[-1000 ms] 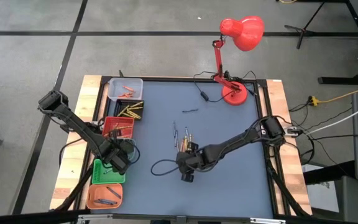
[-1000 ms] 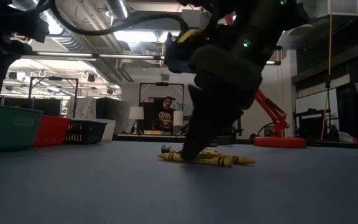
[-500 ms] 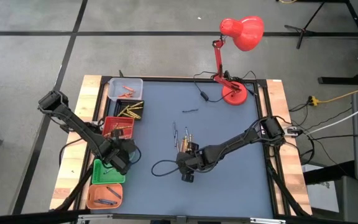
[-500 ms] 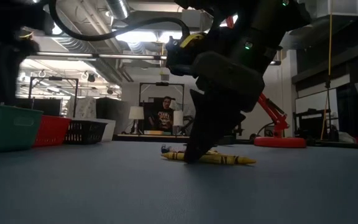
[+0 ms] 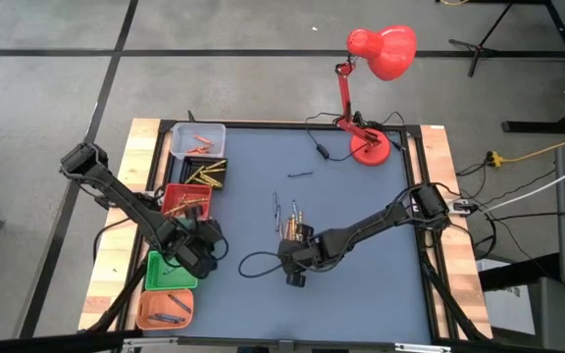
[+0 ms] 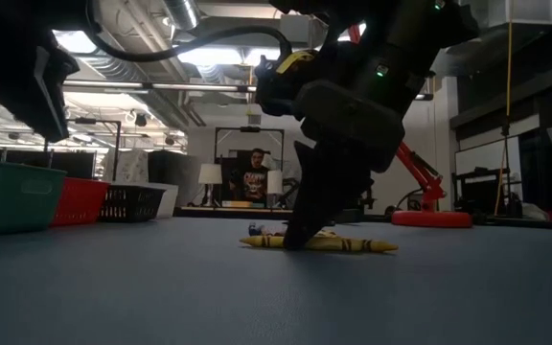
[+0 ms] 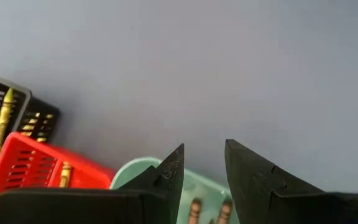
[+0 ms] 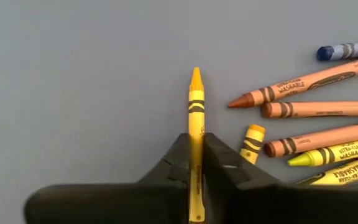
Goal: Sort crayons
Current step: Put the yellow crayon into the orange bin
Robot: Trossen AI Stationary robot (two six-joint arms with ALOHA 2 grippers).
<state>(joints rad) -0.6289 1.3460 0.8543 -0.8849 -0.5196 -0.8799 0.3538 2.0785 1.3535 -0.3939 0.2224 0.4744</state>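
My right gripper [image 8: 196, 163] [image 5: 289, 247] is down on the blue-grey table [image 5: 361, 294], shut on a yellow crayon [image 8: 196, 102]. Beside it lies a small heap of loose crayons [image 8: 316, 112] [image 5: 288, 218], orange, yellow and blue, flat on the table. My left gripper [image 7: 204, 152] [image 5: 202, 250] hangs open over the edge of the green bin [image 5: 170, 272], with nothing between its fingers. A row of bins stands along the table's left side: grey [image 5: 198, 140], black [image 5: 207, 175], red [image 5: 186, 199], green and orange [image 5: 163, 310], each with crayons in it. My right gripper pinches the yellow crayon's long sides [image 8: 196, 127] between its two fingers [image 8: 178, 155], on the half away from the pointed tip [image 8: 196, 76]. The fingers come slanting down from above. In the low view the crayon [image 6: 353, 245] lies level on the table.
A red desk lamp [image 5: 371, 147] stands at the far right corner, with a black cable [image 5: 256, 263] lying on the table by its base. Small dark bits [image 5: 300, 175] lie toward the far side. A person [image 6: 254, 180] sits in the room behind.
My right gripper has settled lower and shut on the yellow crayon, which stays on the table. My left gripper has drifted a little toward the table's right, still open.
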